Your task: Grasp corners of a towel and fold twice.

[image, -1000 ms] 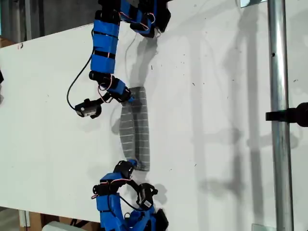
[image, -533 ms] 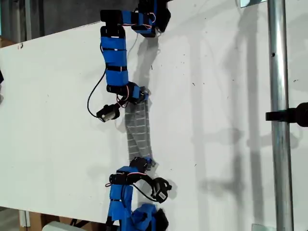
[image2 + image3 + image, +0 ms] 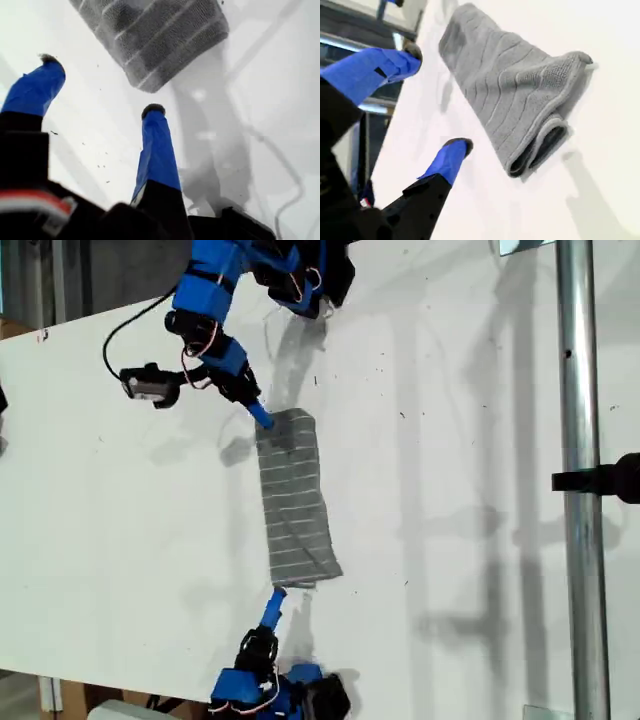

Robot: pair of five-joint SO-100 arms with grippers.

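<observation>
The towel (image 3: 293, 500) lies folded into a narrow grey striped strip on the white table (image 3: 460, 500), running from the far end to the near end of the exterior view. My first gripper (image 3: 258, 412) is open just off the strip's far end, by a corner, touching nothing; in its wrist view (image 3: 100, 85) the folded towel (image 3: 150, 35) lies just beyond its fingertips. My second gripper (image 3: 274, 605) is open and empty a short way back from the near end. In its wrist view (image 3: 436, 97) the towel (image 3: 510, 100) shows stacked layers at its near fold.
A metal pole (image 3: 575, 480) with a black clamp (image 3: 612, 478) crosses the exterior view's right side. The table's edge runs along the exterior view's upper left and bottom left. A black wrist camera (image 3: 148, 385) and its cable hang off the first arm.
Both grippers, at the towel's ends before, have opened and drawn back from them. The towel now lies flat and wider, shifted slightly toward the exterior view's right.
</observation>
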